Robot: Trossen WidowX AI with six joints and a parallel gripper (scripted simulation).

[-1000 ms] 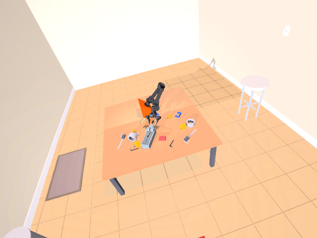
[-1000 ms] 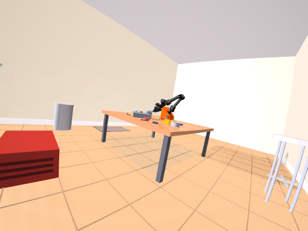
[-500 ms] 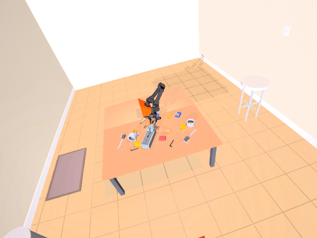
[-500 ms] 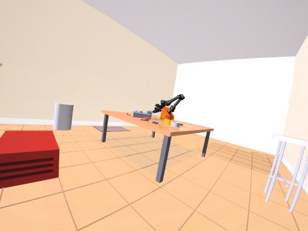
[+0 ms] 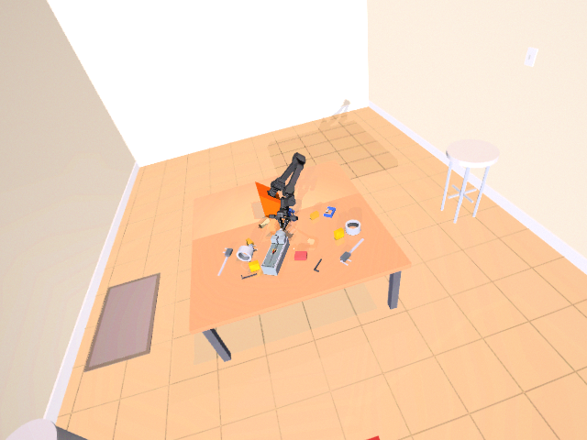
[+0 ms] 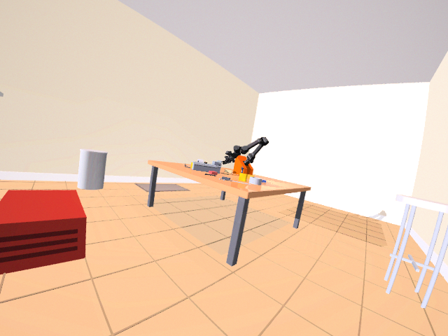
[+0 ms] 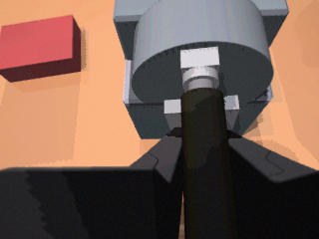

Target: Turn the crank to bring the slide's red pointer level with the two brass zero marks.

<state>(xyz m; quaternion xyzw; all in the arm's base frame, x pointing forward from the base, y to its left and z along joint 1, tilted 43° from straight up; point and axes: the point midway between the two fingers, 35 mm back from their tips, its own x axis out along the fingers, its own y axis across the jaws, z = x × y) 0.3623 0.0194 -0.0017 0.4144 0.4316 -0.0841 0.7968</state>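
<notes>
Your claw (image 7: pixel 205 149) is clenched on the dark handle (image 7: pixel 204 124) of the crank, its fingers pressed to either side of the shaft. Just beyond sits the grey crank wheel (image 7: pixel 199 45) at the near end of the machine (image 5: pixel 274 256), mid-surface (image 5: pixel 293 302). The grip looks done; the turning, aligning the pointer and letting go remain. The wrist view hides pointer and marks, so you cannot judge alignment.
</notes>
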